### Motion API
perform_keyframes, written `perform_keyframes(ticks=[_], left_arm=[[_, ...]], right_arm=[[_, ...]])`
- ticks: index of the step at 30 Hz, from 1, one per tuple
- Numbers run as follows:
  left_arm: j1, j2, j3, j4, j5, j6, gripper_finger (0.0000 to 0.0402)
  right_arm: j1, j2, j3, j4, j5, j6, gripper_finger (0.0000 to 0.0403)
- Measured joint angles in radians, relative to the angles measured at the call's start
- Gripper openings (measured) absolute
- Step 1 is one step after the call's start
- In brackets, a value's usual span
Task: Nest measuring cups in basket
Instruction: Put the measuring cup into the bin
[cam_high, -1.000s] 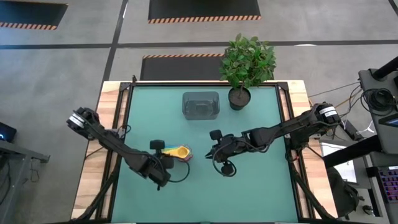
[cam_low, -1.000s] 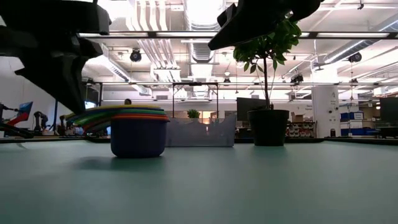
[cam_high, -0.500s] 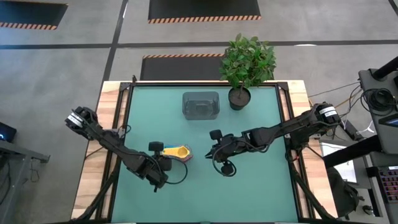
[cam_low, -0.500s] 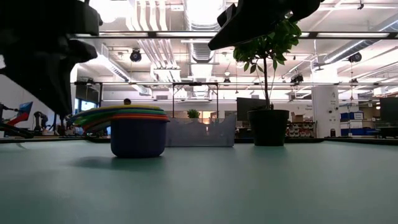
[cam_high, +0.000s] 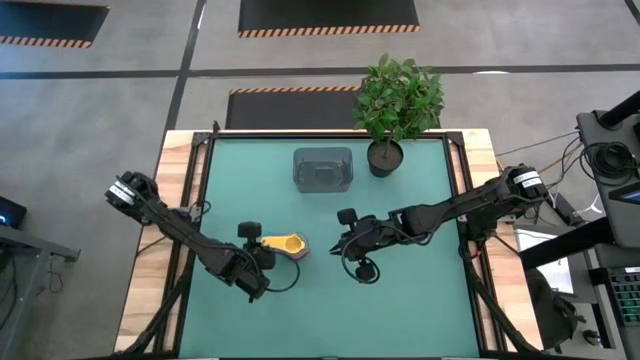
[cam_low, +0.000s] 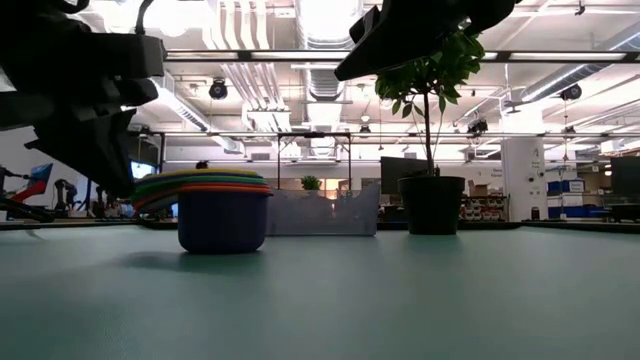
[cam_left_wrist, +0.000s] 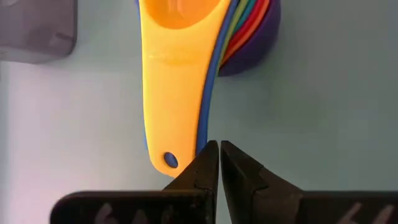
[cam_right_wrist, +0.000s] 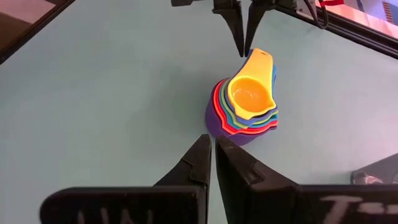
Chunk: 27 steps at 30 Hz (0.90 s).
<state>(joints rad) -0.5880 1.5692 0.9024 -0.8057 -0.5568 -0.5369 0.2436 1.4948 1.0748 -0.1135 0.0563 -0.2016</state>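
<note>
While the nested cups (cam_high: 289, 243) sit mid-table, well short of the basket (cam_high: 322, 169) and plant (cam_high: 396, 100), my left gripper (cam_left_wrist: 219, 163) stands closed at their handles; my right gripper (cam_right_wrist: 213, 154) hangs closed, empty.

No text, label, brand, number or sign can be read in any view. Besides unreadable white marks on my grippers, the only markings are the orange-and-black hazard stripes (cam_high: 328, 31) edging the dark floor mats beyond the table, and they carry no lettering.
</note>
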Motion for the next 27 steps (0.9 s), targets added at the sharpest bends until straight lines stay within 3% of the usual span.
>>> perform_keyframes(ticks=[27], left_arm=[[-0.009,0.0,0.012,-0.014,-0.055,-0.003,0.0]], right_arm=[[0.0,0.01,0.0,0.055,-0.001,0.054,0.0013]])
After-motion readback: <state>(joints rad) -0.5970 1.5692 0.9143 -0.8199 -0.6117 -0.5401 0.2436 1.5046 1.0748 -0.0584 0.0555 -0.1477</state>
